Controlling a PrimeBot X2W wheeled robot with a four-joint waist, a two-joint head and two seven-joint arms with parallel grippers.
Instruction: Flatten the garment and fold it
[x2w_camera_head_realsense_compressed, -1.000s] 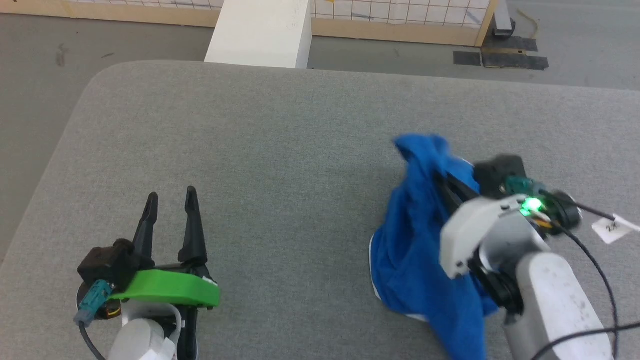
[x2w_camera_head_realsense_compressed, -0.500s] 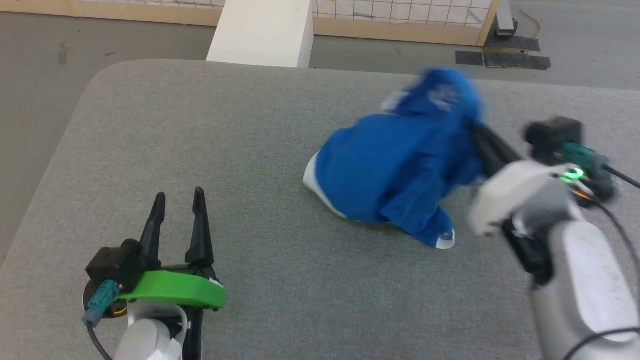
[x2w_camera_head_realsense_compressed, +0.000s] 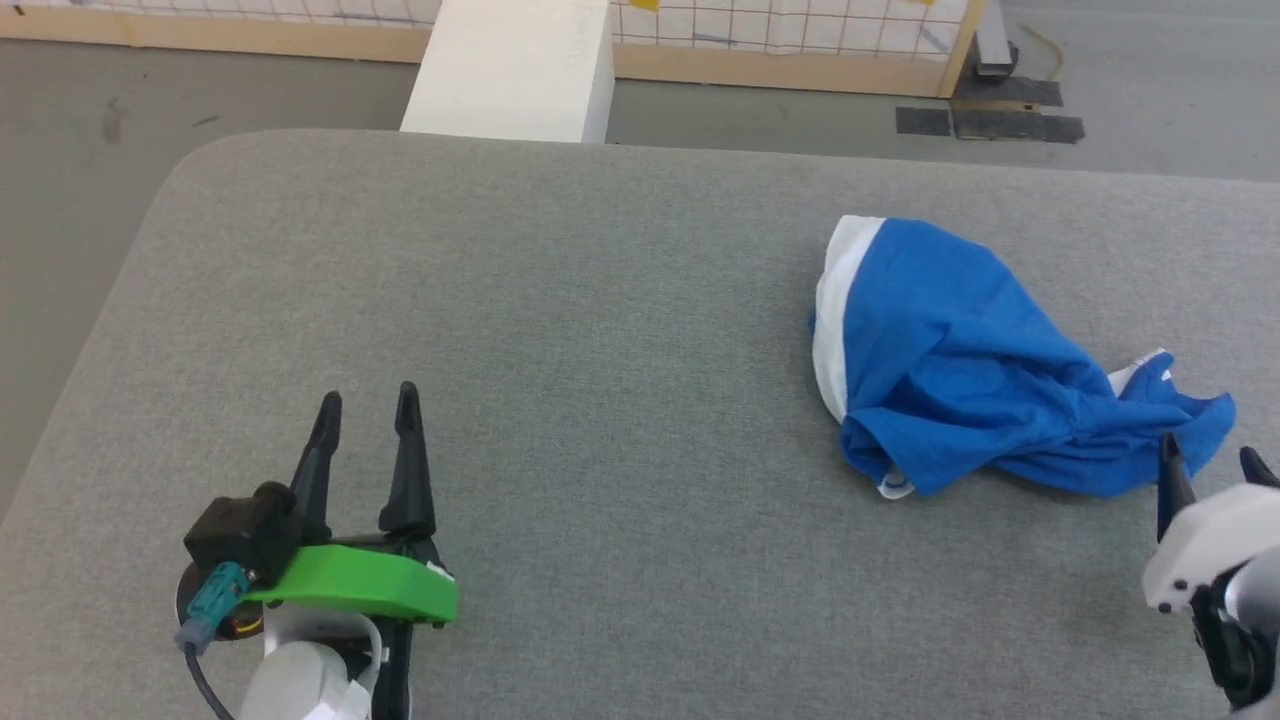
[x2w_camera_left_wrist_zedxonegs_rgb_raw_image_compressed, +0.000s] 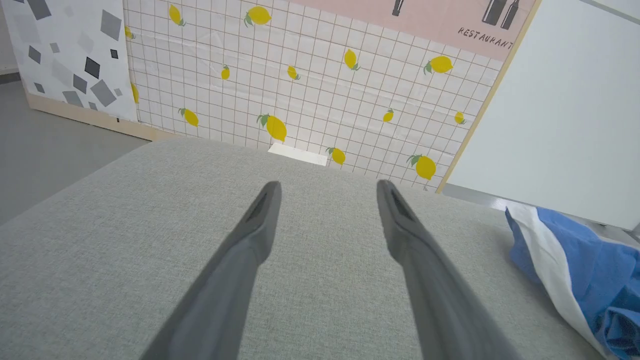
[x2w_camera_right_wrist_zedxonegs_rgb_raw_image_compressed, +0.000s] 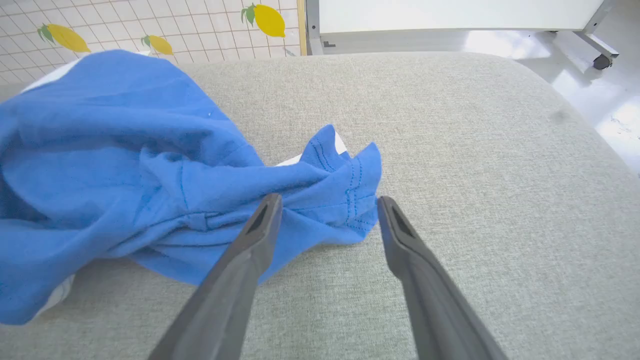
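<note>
The garment (x2w_camera_head_realsense_compressed: 960, 360), bright blue shorts with a white band, lies crumpled on the right half of the grey padded table (x2w_camera_head_realsense_compressed: 560, 300). Its white-edged end faces the far left and a bunched, stitched corner (x2w_camera_right_wrist_zedxonegs_rgb_raw_image_compressed: 345, 195) points toward my right gripper (x2w_camera_head_realsense_compressed: 1208, 460). That gripper is open just in front of the corner, which lies between its fingertips (x2w_camera_right_wrist_zedxonegs_rgb_raw_image_compressed: 327, 205) without being pinched. My left gripper (x2w_camera_head_realsense_compressed: 363, 402) is open over bare table at the lower left, far from the cloth. Between its fingers (x2w_camera_left_wrist_zedxonegs_rgb_raw_image_compressed: 327, 186) is nothing, with the garment (x2w_camera_left_wrist_zedxonegs_rgb_raw_image_compressed: 575, 265) at the right edge.
The table's rounded far-left corner (x2w_camera_head_realsense_compressed: 200, 160) and far edge border grey floor. A white block (x2w_camera_head_realsense_compressed: 510, 65) stands behind the table, with a lemon-patterned tiled wall (x2w_camera_left_wrist_zedxonegs_rgb_raw_image_compressed: 300, 90) beyond. Dark tape patches (x2w_camera_head_realsense_compressed: 990, 120) mark the floor at the far right.
My right gripper swung the garment up and across the table, then opened and let it go. The cloth now lies crumpled on the right. The left arm stayed put.
</note>
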